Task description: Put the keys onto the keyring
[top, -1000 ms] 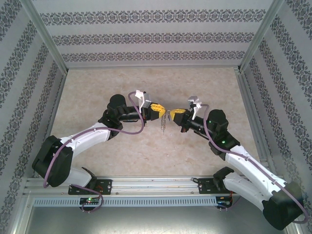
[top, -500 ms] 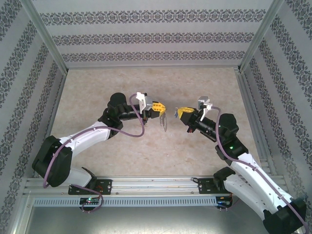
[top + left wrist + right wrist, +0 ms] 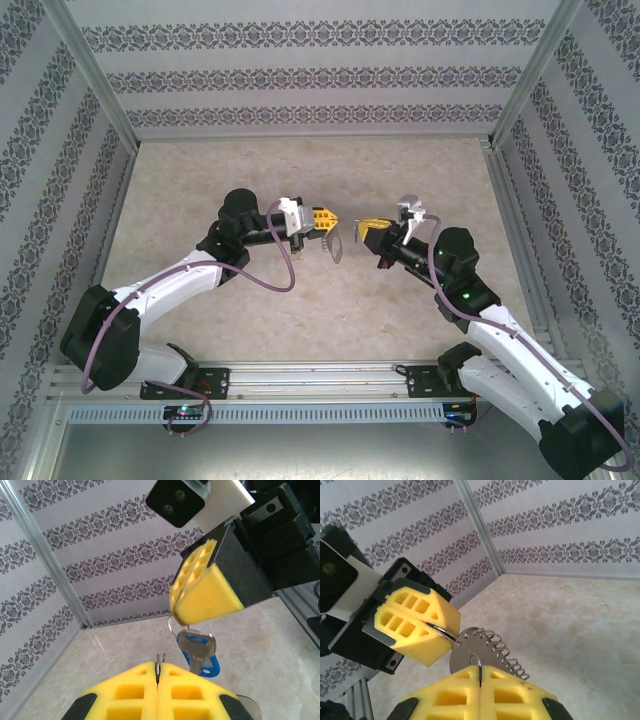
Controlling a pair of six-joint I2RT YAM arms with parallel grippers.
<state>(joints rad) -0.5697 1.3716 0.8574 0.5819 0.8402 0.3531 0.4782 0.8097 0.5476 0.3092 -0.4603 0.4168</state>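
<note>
Grey metal first: find the keyring (image 3: 495,650) held aloft above the middle of the desk (image 3: 300,170), hanging by a thin wire from the left hand (image 3: 328,220), yellow pads pressed together on that wire. Find the key (image 3: 199,656), silver with a blue tag behind it, dangling just under the right hand (image 3: 366,227), pads likewise clamped, apparently on a small wire loop carrying it. Judge the hold deliberate: both items kept off the surface, hands facing each other with a gap between, so key and ring can be lined up freely. Judge key not yet on keyring. Record desk as pale beige, marbled, matt. Record white walls (image 3: 320,70) with grey ornamental bands, and aluminium posts (image 3: 95,75) at the far corners.
</note>
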